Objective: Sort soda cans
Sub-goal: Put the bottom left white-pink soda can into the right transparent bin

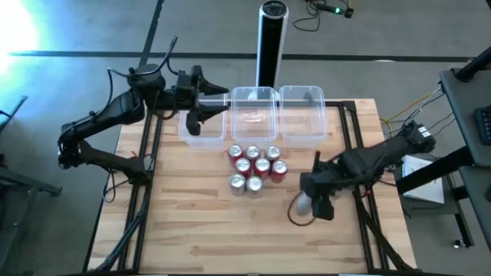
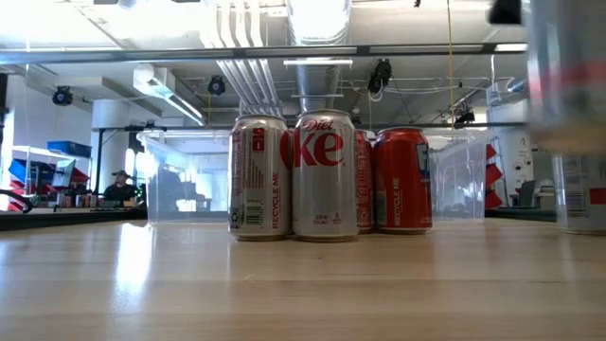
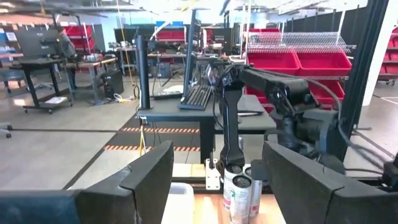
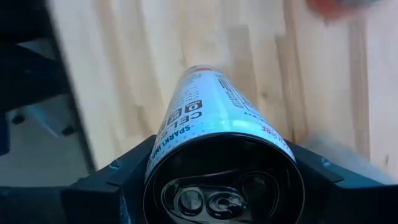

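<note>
Several soda cans (image 1: 257,169), red and silver, stand upright in a tight cluster at mid-table; the low view shows the cluster (image 2: 327,175) with a silver one in front. My right gripper (image 1: 313,203), near the table's right side, is shut on a white-silver can (image 1: 304,203). That can fills the right wrist view (image 4: 211,118) and shows blurred at the low view's right edge (image 2: 568,85). My left gripper (image 1: 201,119) hovers open and empty over the leftmost clear tub (image 1: 192,134); in its wrist view (image 3: 217,186) the fingers stand wide apart. My right gripper pinches the white-silver can between its two fingers (image 4: 118,180), at the can's upper end just under the rim of its top (image 4: 283,155). The fingers come from above and point down. The can hangs upright below them; in the low view it appears clear of the table.
Three clear tubs (image 1: 253,115) sit in a row at the table's far edge, behind the cluster. A tall black cylinder post (image 1: 270,38) rises beyond them. Bare wood lies along the near edge (image 1: 230,238). Dark frame rails run down both table sides.
</note>
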{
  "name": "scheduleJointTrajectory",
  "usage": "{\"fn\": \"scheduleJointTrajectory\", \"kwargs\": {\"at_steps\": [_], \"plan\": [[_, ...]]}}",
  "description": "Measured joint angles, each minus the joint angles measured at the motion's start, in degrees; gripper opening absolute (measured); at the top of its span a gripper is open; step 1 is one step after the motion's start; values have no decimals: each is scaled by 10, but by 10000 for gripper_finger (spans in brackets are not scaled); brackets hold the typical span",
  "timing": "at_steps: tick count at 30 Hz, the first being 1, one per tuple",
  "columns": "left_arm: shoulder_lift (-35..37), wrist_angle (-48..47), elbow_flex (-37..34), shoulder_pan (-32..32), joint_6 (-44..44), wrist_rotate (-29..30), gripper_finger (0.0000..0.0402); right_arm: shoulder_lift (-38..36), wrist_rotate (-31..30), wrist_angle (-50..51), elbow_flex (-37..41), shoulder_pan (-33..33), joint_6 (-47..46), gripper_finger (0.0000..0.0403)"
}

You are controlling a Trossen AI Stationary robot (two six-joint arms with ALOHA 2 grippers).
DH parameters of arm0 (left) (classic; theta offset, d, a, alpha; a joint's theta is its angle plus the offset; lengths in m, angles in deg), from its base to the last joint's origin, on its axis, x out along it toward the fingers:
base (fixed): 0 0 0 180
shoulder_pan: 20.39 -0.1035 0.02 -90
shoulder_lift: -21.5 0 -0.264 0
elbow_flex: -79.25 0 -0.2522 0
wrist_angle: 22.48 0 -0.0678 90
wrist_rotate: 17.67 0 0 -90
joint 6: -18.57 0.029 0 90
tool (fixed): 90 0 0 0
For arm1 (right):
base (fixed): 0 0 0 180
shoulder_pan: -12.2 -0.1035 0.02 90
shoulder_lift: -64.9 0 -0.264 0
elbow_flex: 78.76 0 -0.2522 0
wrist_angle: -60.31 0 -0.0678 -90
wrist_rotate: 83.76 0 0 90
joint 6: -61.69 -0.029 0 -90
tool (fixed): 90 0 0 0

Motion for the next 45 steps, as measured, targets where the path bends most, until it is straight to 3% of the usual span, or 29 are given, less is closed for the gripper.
{"fn": "scheduleJointTrajectory", "kwargs": {"at_steps": [6, 12, 18, 25, 29, 35, 40, 45], "plan": [[17, 6, 0, 0, 0, 0, 231, 18, -10, 72, -117, 72, 54, 254], [31, 5, 0, 0, 6, 0, 231, 7, -69, 49, -173, 169, 87, 253], [36, -2, 0, 0, 7, 0, 231, 10, -52, 32, -244, 287, 147, 253], [36, -14, 0, 0, 9, 1, 231, 35, -92, 12, -283, 429, 249, 254], [38, -29, 0, 0, 9, 5, 231, 69, -83, 25, -292, 500, 287, 252], [52, -71, 0, 0, -4, 25, 231, 120, -79, 120, -328, 557, 370, 254], [62, -104, 0, 0, -7, 71, 231, 163, -83, 141, -333, 584, 408, 251], [67, -115, 0, 0, -11, 71, 231, 211, -82, 154, -323, 610, 416, 254]]}}
